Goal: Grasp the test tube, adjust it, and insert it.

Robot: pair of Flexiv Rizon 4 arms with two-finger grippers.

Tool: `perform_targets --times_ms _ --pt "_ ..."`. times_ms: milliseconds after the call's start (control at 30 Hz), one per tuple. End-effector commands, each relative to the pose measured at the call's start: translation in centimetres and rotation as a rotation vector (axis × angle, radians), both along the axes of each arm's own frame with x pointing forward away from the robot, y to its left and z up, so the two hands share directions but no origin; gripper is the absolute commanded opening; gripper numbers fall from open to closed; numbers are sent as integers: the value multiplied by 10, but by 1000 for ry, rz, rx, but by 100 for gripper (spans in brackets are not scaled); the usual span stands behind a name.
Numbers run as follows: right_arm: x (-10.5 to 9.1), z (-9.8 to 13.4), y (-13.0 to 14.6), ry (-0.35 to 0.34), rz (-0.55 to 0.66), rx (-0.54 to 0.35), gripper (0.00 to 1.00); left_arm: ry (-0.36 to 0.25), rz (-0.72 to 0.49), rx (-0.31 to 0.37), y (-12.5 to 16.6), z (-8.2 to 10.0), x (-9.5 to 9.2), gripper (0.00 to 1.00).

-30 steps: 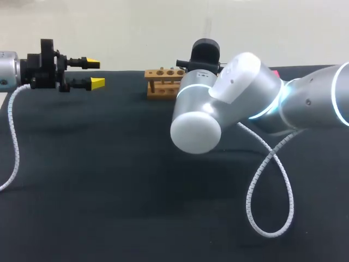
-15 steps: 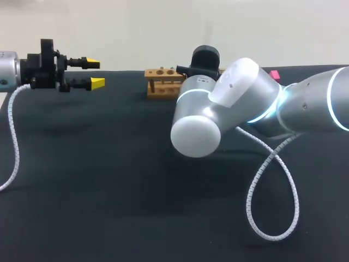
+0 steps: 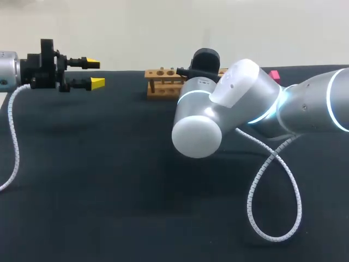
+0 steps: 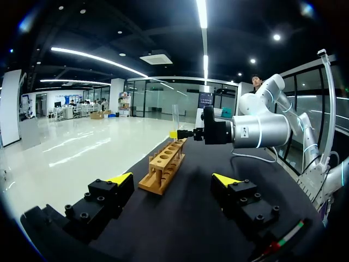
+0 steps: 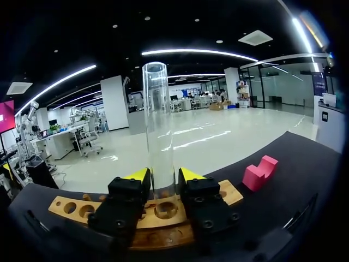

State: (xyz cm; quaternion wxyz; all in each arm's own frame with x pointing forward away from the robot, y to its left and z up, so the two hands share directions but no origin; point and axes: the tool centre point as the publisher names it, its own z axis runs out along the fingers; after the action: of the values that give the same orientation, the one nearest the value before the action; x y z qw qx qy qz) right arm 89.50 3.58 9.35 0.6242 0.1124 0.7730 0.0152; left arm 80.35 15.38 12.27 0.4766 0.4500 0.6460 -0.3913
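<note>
A clear glass test tube (image 5: 159, 125) stands upright with its foot in a hole of the wooden rack (image 5: 76, 209). My right gripper (image 5: 163, 177) straddles the tube just above the rack. Its fingers are open, and a thin gap shows beside the glass. From the left wrist view, the tube (image 4: 175, 115) rises over the rack (image 4: 163, 164) beside the right gripper (image 4: 175, 134). In the head view the right arm's elbow hides those fingers behind the rack (image 3: 162, 82). My left gripper (image 3: 94, 73) hangs open and empty at the far left, well away from the rack.
A pink block (image 5: 259, 170) lies on the black table beyond the rack's end, also seen as a pink block (image 3: 274, 75) at the back right. The right arm's white cable (image 3: 272, 191) loops over the table (image 3: 109, 180).
The right arm's wrist has moved down slightly behind the rack and its elbow has settled a little. The left arm has not moved.
</note>
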Motion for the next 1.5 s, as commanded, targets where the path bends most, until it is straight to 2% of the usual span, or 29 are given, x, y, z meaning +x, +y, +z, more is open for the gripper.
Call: perform_targets --times_ms 33,100,167,300,367,433,467,500,567,667,733,967,1000,1067,1100,1267,1500 --pt "0 0 -2 -4 3 4 36 -6 6 -2 0 -1 -2 100" --pt "-1 1 -2 -6 -1 3 34 -6 6 -2 0 -1 -2 100" --pt "-2 2 -2 -8 -3 2 22 -6 6 -2 0 -1 -2 100" --pt "-4 6 -1 -14 -5 1 24 -6 6 -2 0 -1 -2 100" --pt "-5 8 -1 -16 -5 2 10 -6 6 -2 0 -1 -2 100" --pt "-6 8 0 -17 -5 2 12 -6 6 -2 0 -1 -2 100" --pt "-6 8 0 -18 -4 1 15 -6 6 -2 0 -1 -2 100" --pt "-7 9 0 -18 -4 1 25 -6 6 -2 0 -1 -2 100" --pt "-7 9 1 -18 -3 1 26 -6 6 -2 0 -1 -2 100" --pt "-8 9 0 -15 -3 0 39 -6 6 -2 0 -1 -2 100" --pt "-9 9 0 -13 -4 -1 37 -6 6 -2 0 -1 -2 100" --pt "-10 10 0 -12 -2 -1 45 -6 6 -2 0 -1 -2 100" --pt "-11 10 0 -10 -2 -2 53 -6 6 -2 0 -1 -2 100" --pt "-12 11 0 -7 -1 -3 78 -6 6 -2 0 -1 -2 100" --pt "-13 11 0 -3 1 -4 100 -6 6 -2 0 -1 -2 100" --pt "-24 15 1 12 64 -4 100 -6 6 -2 0 -1 -2 100" --pt "-50 24 5 29 200 -12 100 -6 6 -2 0 -1 -2 100"
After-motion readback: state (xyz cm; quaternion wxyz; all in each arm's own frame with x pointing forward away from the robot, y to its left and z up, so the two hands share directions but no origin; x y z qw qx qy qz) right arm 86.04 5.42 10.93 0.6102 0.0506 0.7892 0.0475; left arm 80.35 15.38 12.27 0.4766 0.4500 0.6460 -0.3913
